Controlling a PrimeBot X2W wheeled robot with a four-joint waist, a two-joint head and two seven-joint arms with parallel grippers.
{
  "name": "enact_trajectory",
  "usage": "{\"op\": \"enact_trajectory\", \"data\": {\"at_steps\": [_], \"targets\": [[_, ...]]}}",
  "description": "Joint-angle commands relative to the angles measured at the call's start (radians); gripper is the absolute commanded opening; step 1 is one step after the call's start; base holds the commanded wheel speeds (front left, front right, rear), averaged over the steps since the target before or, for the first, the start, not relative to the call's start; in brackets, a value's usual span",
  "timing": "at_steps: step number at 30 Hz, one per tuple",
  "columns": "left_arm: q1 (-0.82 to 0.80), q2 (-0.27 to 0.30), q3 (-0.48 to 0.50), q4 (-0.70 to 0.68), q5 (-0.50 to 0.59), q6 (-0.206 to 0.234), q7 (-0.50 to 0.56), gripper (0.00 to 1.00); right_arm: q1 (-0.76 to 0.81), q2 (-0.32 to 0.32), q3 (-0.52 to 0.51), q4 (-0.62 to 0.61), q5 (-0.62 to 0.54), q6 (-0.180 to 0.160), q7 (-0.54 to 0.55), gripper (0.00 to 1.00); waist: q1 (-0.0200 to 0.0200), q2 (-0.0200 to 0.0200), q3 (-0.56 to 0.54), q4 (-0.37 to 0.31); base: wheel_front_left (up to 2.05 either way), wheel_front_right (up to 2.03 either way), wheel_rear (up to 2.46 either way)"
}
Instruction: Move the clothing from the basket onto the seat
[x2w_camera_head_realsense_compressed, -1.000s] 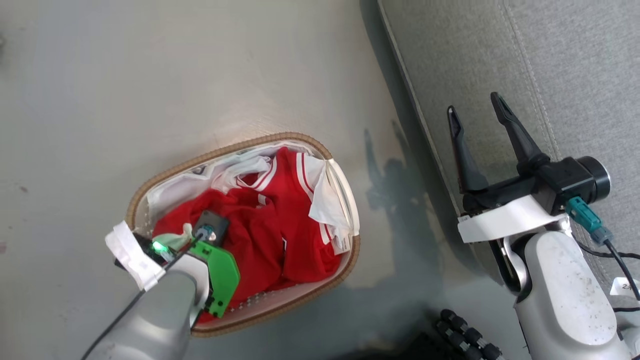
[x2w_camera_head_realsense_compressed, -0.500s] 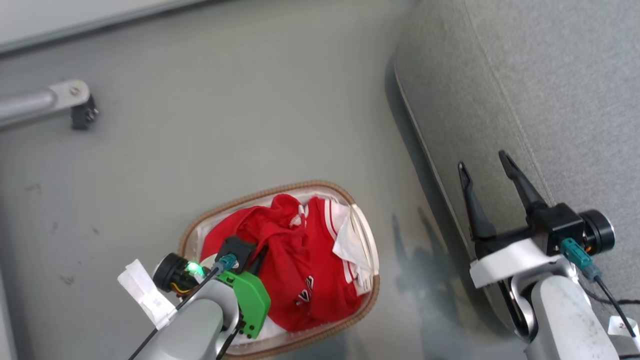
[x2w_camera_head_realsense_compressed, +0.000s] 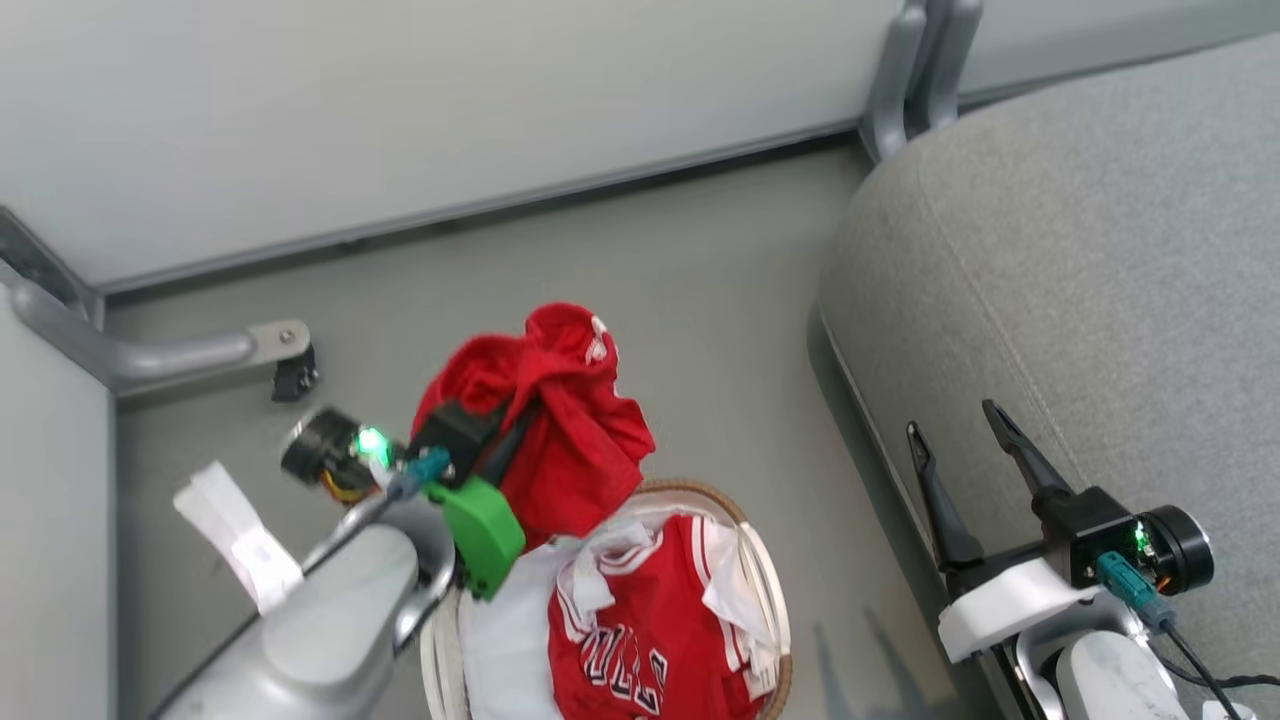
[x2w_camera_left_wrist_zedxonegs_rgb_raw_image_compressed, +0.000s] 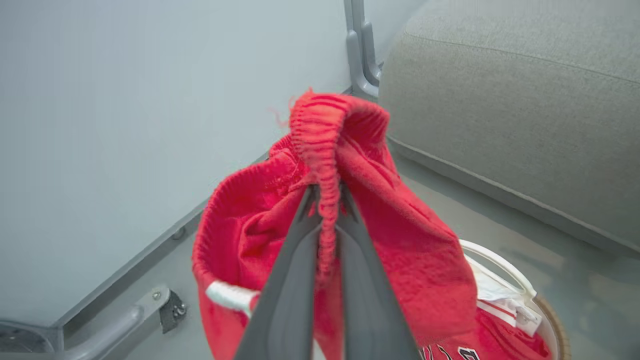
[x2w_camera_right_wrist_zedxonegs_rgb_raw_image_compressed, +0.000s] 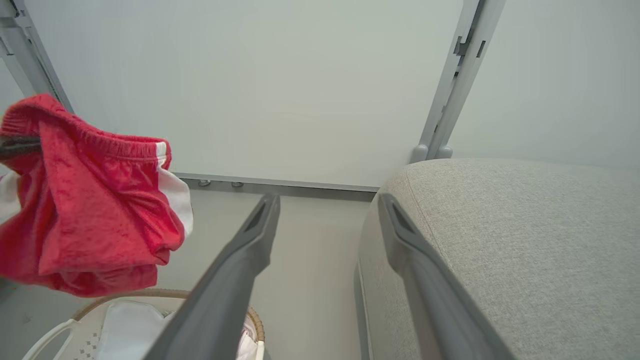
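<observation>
My left gripper is shut on the elastic waistband of the red shorts, which hang bunched above the far end of the basket. In the left wrist view the two fingers pinch the ribbed band of the shorts. The red jersey with black-and-white lettering lies in the basket on the white liner. The light-grey seat is to the right. My right gripper is open and empty at the seat's near edge, its fingers spread beside the seat.
A pale wall panel runs along the back. A grey metal frame foot with a dark caster lies on the floor at left, and a grey post stands behind the seat's corner. Grey floor separates the basket from the seat.
My left gripper has risen out of the basket with the red shorts, uncovering the jersey. The head view has tilted up toward the wall. The right gripper stays open.
</observation>
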Motion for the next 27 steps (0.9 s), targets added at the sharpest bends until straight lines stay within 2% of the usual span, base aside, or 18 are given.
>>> {"op": "enact_trajectory", "data": {"at_steps": [1, 12, 21, 27], "targets": [[-0.030, 0.016, -0.012, -0.020, 0.014, -0.002, 0.010, 0.00, 0.018, -0.005, 0.002, 0.004, -0.010, -0.001, -0.002, 1.00, 0.0000, 0.0000, -0.089, 0.025, 0.00, 0.00, 0.00], [-0.258, 0.121, -0.153, -0.204, -0.005, -0.002, 0.127, 0.00, 0.002, -0.004, 0.047, 0.004, -0.022, -0.001, -0.002, 1.00, 0.0000, 0.0000, -0.161, 0.025, 0.00, 0.00, 0.00], [-0.409, 0.126, -0.237, -0.275, -0.043, 0.000, 0.170, 0.00, -0.054, -0.004, 0.108, 0.007, -0.019, -0.001, -0.002, 1.00, 0.0000, 0.0000, -0.192, 0.039, 0.00, 0.00, 0.00], [-0.439, 0.119, -0.271, -0.278, -0.065, 0.000, 0.171, 0.00, -0.086, -0.004, 0.169, 0.020, 0.014, -0.001, -0.002, 1.00, 0.0000, 0.0000, -0.207, 0.047, 0.00, 0.00, 0.00]]}}
